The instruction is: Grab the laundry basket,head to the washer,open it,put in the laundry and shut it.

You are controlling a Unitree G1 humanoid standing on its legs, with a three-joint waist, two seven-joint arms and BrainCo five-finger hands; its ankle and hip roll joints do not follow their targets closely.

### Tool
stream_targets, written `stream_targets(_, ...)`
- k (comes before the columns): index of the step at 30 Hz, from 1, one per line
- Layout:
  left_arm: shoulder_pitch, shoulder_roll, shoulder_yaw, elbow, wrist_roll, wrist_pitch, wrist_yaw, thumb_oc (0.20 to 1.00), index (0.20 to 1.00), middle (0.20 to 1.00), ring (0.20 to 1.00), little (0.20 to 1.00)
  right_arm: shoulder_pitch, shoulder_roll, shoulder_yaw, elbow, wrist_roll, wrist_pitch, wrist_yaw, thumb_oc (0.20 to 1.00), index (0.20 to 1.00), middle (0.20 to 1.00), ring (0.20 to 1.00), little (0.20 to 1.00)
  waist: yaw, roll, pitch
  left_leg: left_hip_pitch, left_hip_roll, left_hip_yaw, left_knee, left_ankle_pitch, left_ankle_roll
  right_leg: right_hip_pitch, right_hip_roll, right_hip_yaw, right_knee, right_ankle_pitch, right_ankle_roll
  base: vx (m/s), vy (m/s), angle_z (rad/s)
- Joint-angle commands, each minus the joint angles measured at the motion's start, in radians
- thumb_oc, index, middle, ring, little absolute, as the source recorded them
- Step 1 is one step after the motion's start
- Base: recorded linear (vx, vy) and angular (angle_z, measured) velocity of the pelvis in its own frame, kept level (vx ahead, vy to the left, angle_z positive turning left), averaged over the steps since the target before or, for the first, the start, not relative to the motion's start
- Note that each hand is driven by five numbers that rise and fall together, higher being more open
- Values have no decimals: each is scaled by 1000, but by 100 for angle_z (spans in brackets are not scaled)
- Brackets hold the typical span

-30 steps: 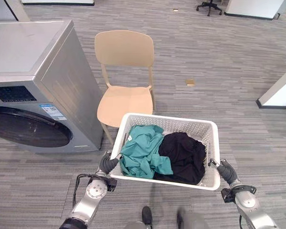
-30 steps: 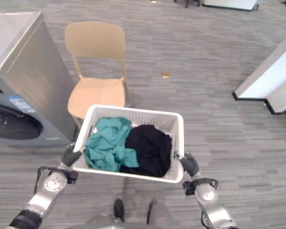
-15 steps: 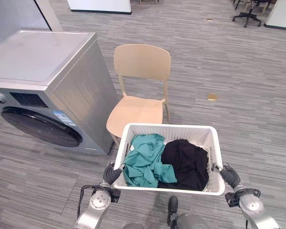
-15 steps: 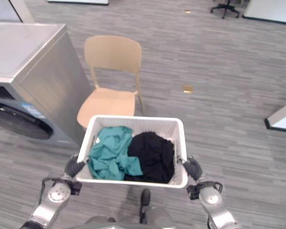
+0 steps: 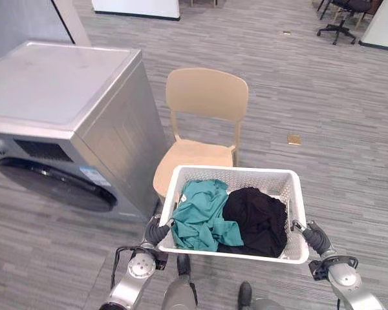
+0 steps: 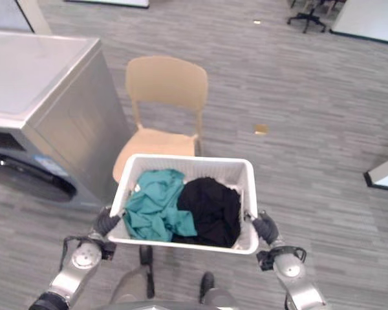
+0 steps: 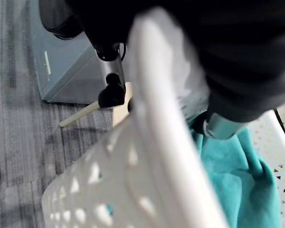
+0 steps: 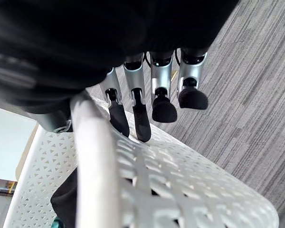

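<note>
I hold a white perforated laundry basket [image 5: 231, 170] off the floor, in front of me. Inside lie a teal garment [image 5: 199, 216] on the left and a black garment [image 5: 255, 219] on the right. My left hand [image 5: 156, 231] is curled round the basket's left rim [image 7: 156, 118], with the teal cloth [image 7: 242, 175] just past it. My right hand [image 5: 315, 239] grips the right rim [image 8: 92, 156], fingers [image 8: 164, 102] bent over the wall. The silver washer [image 5: 58, 110] stands at the left, its dark round door [image 5: 52, 186] closed.
A beige chair [image 5: 204, 113] stands right beside the washer, directly beyond the basket. A small tan object [image 5: 294, 139] lies on the grey carpet to the right. A black office chair [image 5: 339, 19] stands far back right, and a white partition [image 6: 385, 177] at the right edge.
The camera has moved, so the washer and chair sit further right and more of the washer's top shows. The basket stays in both hands, close to the chair seat.
</note>
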Motion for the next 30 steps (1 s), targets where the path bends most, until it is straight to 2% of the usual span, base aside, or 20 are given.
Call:
stream_targets(1, -55, 16, -25, -159, -8, -120, -45, 200, 200, 200, 200, 200, -152, 118, 37, -109, 108, -147, 50, 200, 200, 200, 200, 200, 38, -77, -39, 16, -48, 34, 42, -78, 10, 1, -69, 102, 165, -133, 75, 96, 131, -40)
stream_targets(3, -57, 24, -20, -159, -9, -121, -41, 200, 200, 200, 200, 200, -164, 121, 46, -108, 103, -149, 50, 200, 200, 200, 200, 200, 42, -78, -37, 22, -49, 50, 42, -88, 19, -26, -71, 110, 199, -126, 81, 74, 118, -25)
stream_targets(5, -61, 36, -8, -157, -11, -120, -35, 200, 200, 200, 200, 200, -182, 128, 62, -106, 90, -148, 51, 200, 200, 200, 200, 200, 45, -77, -29, 50, -53, 76, 28, -104, 36, -109, -64, 119, 275, -98, 84, 120, 158, -22)
stream_targets(6, -56, 45, 1, -159, -14, -121, -31, 200, 200, 200, 200, 200, -191, 123, 65, -108, 82, -143, 52, 200, 200, 200, 200, 200, 38, -76, -24, 82, -59, 96, 11, -114, 44, -156, -41, 100, 269, -88, 75, 106, 121, -56)
stream_targets(9, -51, 50, 15, -157, -26, -119, -29, 200, 200, 200, 200, 200, -209, 113, 71, -96, 74, -138, 49, 200, 200, 200, 200, 200, 35, -74, -16, 128, -67, 124, -17, -124, 48, -196, -17, 7, 231, -80, 61, 99, 37, -38)
stream_targets(12, -56, 52, 15, -149, -22, -118, -32, 200, 200, 200, 200, 200, -211, 106, 69, -90, 61, -137, 46, 200, 200, 200, 200, 200, 23, -74, -6, 153, -75, 118, -29, -128, 48, -222, 12, 6, 228, -81, 54, 75, -28, -16)
stream_targets(14, -57, 50, 12, -144, -6, -123, -42, 200, 200, 200, 200, 200, -206, 97, 67, -88, 58, -140, 48, 200, 200, 200, 200, 200, 17, -80, -5, 171, -87, 109, -28, -134, 47, -180, 26, 29, 184, -82, 43, 111, -95, 31)
stream_targets(17, -61, 39, 13, -134, -1, -121, -43, 200, 200, 200, 200, 200, -203, 95, 66, -76, 61, -140, 49, 200, 200, 200, 200, 200, 18, -83, -9, 175, -89, 102, -22, -137, 37, -151, 39, 53, 143, -78, 31, 80, -142, 32)
stream_targets(19, -116, 3, -17, -68, -5, -114, -22, 200, 200, 200, 200, 200, -223, 80, 101, -25, 86, -132, 41, 200, 200, 200, 200, 200, 23, -89, 6, 100, -54, 65, 119, -131, -3, -97, 44, 32, 82, -79, -3, 25, -229, 48)
stream_targets(20, -134, -8, -25, -46, -10, -114, -11, 200, 200, 200, 200, 200, -240, 80, 117, -6, 89, -127, 38, 200, 200, 200, 200, 200, 25, -85, 14, 77, -50, 35, 143, -137, -8, -94, 46, 29, 83, -86, -10, -28, -87, 73)
stream_targets(23, -150, -18, -32, -31, -14, -112, -2, 200, 200, 200, 200, 200, -256, 81, 129, 13, 91, -123, 34, 200, 200, 200, 200, 200, 25, -83, 12, 64, -52, 6, 136, -135, -9, -94, 47, 25, 73, -85, -11, 22, 3, 15)
stream_targets(25, -180, -41, -49, 18, -27, -108, 24, 200, 200, 200, 200, 200, -280, 91, 148, 62, 90, -115, 19, 200, 200, 200, 200, 200, 18, -73, -8, 79, -24, -7, 63, -99, -22, -77, 43, 17, 50, -90, -2, 114, 79, 3)
stream_targets(27, -213, -50, -58, 55, -36, -106, 52, 200, 200, 200, 200, 200, -304, 95, 159, 96, 88, -115, -2, 200, 200, 200, 200, 200, 19, -70, -1, 60, -4, -3, 46, -76, -31, -85, 35, 16, 59, -98, 2, 61, 119, 17)
stream_targets(30, -244, -64, -68, 76, -50, -112, 77, 200, 200, 200, 200, 200, -355, 105, 178, 160, 65, -95, -27, 200, 200, 200, 200, 200, 12, -38, 10, 77, 2, 11, 12, -84, -31, -120, 23, 38, 123, -131, 3, 47, 235, -26)
